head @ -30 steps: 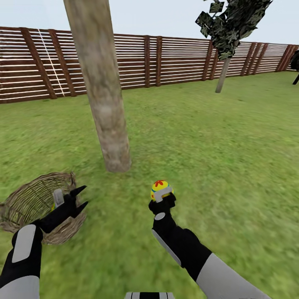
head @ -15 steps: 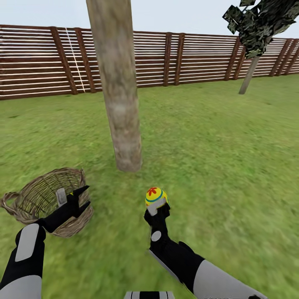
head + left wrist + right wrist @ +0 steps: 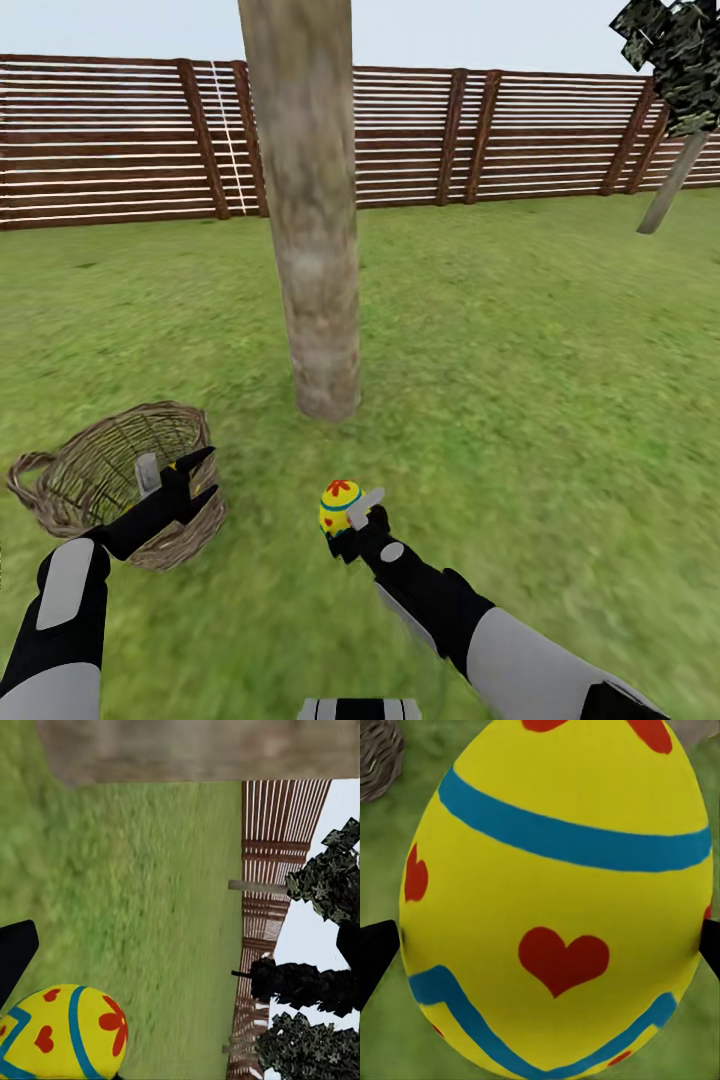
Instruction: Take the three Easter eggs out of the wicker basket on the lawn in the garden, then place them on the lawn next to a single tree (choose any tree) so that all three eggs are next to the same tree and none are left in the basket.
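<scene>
**Gripping one egg near the tree, basket off to the left**

Clamped between the fingers of the right tool [image 3: 348, 515] sits a yellow Easter egg [image 3: 338, 505] with blue bands and red marks; the right wrist view shows it close up [image 3: 556, 896], red hearts and a blue zigzag plain on its shell, a dark fingertip at each side. The egg is held just above the lawn [image 3: 520, 380], and the tree [image 3: 318, 300], a thick grey-brown trunk, rises from the grass a short way beyond the right tool.

To that tool's left, the left tool [image 3: 190, 480] hangs over the near rim of the wicker basket [image 3: 70, 480], its black fingers spread apart with nothing between them. Something small and yellow peeks out beside it in the basket, too hidden to make out. In the left wrist view, the egg [image 3: 64, 1031] appears across the grass, with the trunk [image 3: 195, 750] further along.

Behind the tree runs a brown slatted fence [image 3: 110, 140], and a thin-trunked, dark-leaved tree [image 3: 680, 100] stands far off on the right tool's side.
</scene>
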Motion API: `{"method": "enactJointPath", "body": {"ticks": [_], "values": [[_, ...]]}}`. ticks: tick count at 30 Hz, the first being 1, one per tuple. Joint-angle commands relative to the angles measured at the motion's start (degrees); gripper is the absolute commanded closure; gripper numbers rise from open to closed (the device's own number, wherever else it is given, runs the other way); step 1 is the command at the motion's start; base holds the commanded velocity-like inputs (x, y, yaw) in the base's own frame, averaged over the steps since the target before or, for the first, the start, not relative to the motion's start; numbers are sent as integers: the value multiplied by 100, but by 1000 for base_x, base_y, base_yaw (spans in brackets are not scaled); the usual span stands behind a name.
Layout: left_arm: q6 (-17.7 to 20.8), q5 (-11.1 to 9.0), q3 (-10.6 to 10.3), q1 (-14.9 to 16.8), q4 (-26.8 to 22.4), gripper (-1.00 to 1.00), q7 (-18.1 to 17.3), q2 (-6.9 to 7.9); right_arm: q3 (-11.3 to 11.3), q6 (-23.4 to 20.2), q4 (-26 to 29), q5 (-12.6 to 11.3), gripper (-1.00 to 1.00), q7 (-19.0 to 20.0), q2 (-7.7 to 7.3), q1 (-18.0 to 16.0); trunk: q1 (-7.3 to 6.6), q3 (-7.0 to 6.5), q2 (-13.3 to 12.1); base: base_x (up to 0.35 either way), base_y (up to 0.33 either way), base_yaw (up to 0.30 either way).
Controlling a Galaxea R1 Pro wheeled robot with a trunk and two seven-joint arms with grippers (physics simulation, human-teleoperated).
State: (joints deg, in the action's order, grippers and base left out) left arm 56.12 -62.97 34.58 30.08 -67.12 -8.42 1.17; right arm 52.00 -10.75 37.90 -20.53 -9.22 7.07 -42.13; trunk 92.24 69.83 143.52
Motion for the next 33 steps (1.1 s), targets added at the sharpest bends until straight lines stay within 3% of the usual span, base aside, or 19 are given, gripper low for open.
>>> {"method": "enactJointPath", "body": {"ticks": [1,3,8,15,18,33], "values": [[31,56,14,7,-1,-100,-54,-3,37,-183,22,-198,100,-56,2,-83,1,11,2,225,-247,240],[31,56,14,7,-6,-100,-54,-31,38,-481,69,-277,100,-64,18,-167,1,24,2,225,-247,229],[27,56,14,7,-3,-100,-54,-53,38,-559,85,-313,100,-118,39,-190,1,58,2,225,-248,213],[26,56,14,7,6,-100,-54,-56,30,-559,-19,-436,100,-708,53,-296,1,108,2,225,-244,205],[22,56,14,7,6,-100,-54,-56,50,-560,-5,-1111,100,-1027,137,-349,1,130,2,225,-243,201],[22,56,14,7,15,-100,-54,-56,97,-534,57,-1111,100,-1026,169,-331,1,241,2,202,-218,195]]}}
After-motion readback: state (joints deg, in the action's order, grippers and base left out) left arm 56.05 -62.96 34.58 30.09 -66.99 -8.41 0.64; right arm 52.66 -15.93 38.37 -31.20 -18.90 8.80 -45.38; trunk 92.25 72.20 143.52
